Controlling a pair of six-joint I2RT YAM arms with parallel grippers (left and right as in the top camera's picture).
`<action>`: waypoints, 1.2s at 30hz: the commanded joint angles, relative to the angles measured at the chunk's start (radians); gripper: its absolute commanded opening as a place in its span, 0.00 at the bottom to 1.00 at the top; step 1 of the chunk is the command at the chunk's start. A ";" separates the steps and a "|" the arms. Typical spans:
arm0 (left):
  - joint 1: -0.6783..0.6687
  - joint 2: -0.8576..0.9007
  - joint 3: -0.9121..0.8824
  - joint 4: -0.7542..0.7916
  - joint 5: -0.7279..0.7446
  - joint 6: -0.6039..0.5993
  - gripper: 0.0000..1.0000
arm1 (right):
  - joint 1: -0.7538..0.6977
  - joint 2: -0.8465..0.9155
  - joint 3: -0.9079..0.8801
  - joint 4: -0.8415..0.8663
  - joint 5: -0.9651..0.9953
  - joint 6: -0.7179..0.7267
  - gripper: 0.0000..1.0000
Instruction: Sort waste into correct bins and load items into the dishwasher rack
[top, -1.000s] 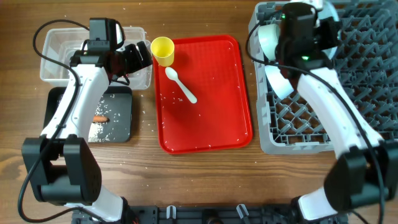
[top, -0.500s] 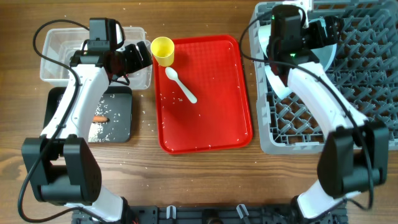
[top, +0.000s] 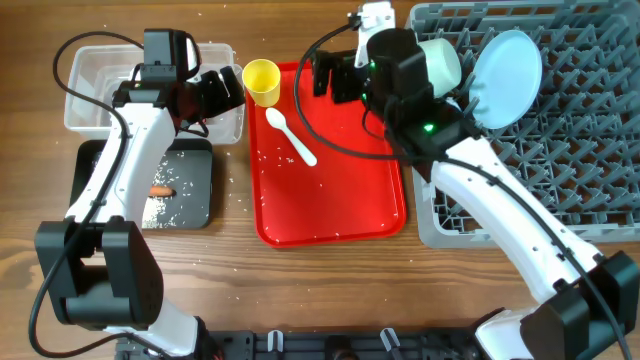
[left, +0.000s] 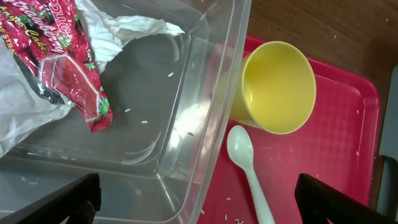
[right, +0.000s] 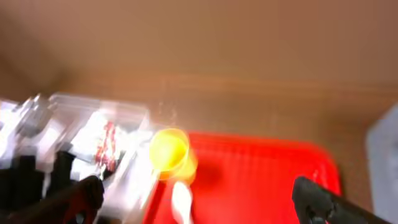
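Loading step: plate (top: 506, 64) already in rack (top: 560, 150); yellow cup (top: 262, 81) and spoon (top: 291, 136) wait on red tray (top: 340, 190). Right pincer (top: 328, 78) hovers over tray's far edge, jaws apart, empty; left pincer (top: 218, 90) apart above clear bin (top: 95, 75). Next, likely: right drops astride the cup's wall

Right gripper (top: 325, 75) gone from above the large grey pegged plastic dishwasher rack (top: 590, 150); swung left, now over far end of the flat red plastic tray (top: 340, 190), jaws spread wide, nothing between them. Pale blue round plate (top: 505, 65), earlier mostly hidden under that arm, now fully exposed, tilted among the rack's far pegs.
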 joint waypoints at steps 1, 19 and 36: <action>0.005 0.008 0.013 0.001 -0.006 -0.002 1.00 | -0.013 0.048 0.248 -0.189 -0.144 -0.039 1.00; 0.005 0.008 0.013 0.016 -0.003 -0.003 1.00 | -0.117 0.440 0.477 -0.387 -0.262 0.133 1.00; -0.348 0.242 0.106 0.332 -0.271 -0.260 1.00 | -0.299 0.438 0.477 -0.613 -0.328 0.097 1.00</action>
